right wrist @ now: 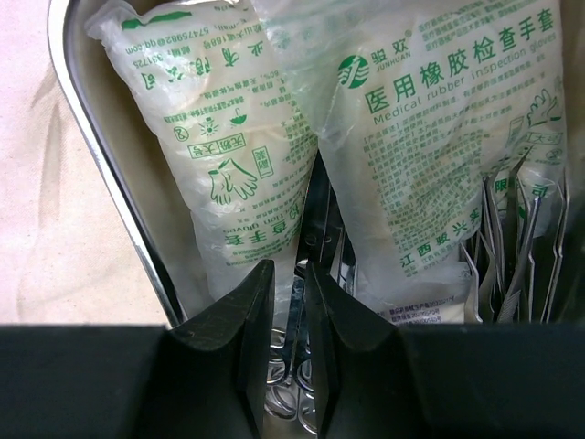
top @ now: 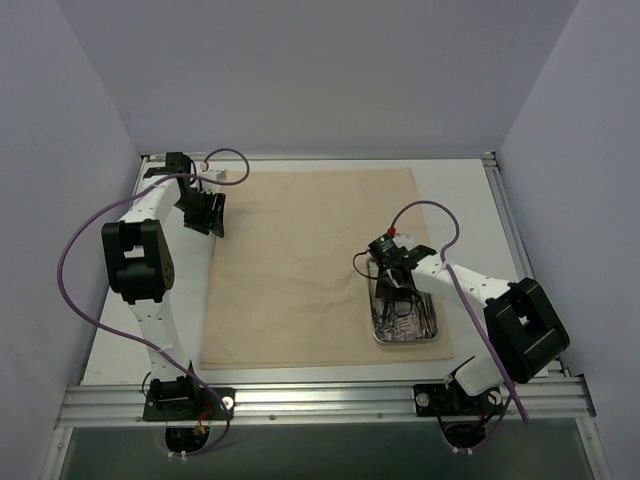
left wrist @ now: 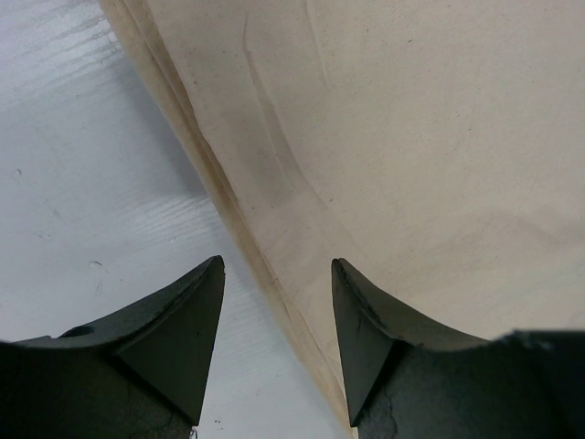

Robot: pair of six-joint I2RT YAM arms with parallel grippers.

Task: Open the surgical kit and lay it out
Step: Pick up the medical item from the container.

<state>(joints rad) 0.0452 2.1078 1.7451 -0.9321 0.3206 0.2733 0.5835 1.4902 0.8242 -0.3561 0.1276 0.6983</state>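
The surgical kit's beige cloth (top: 310, 270) lies spread flat on the table. Its steel tray (top: 405, 340) sits on the cloth's right side. Two pale glove packets (right wrist: 228, 137) (right wrist: 439, 137) lie in the tray over thin steel clamps (right wrist: 315, 206). My right gripper (top: 392, 290) (right wrist: 290, 265) is down in the tray, jaws nearly together with a clamp shank between them. Ring handles show below the fingers. My left gripper (top: 205, 215) (left wrist: 277, 263) hangs open over the cloth's left edge (left wrist: 247, 229), holding nothing.
More thin steel instruments (right wrist: 526, 238) stand along the tray's right wall. The tray rim (right wrist: 91, 155) runs just left of my right fingers. Bare white table (left wrist: 73, 183) lies left of the cloth. Grey walls close in the table on three sides.
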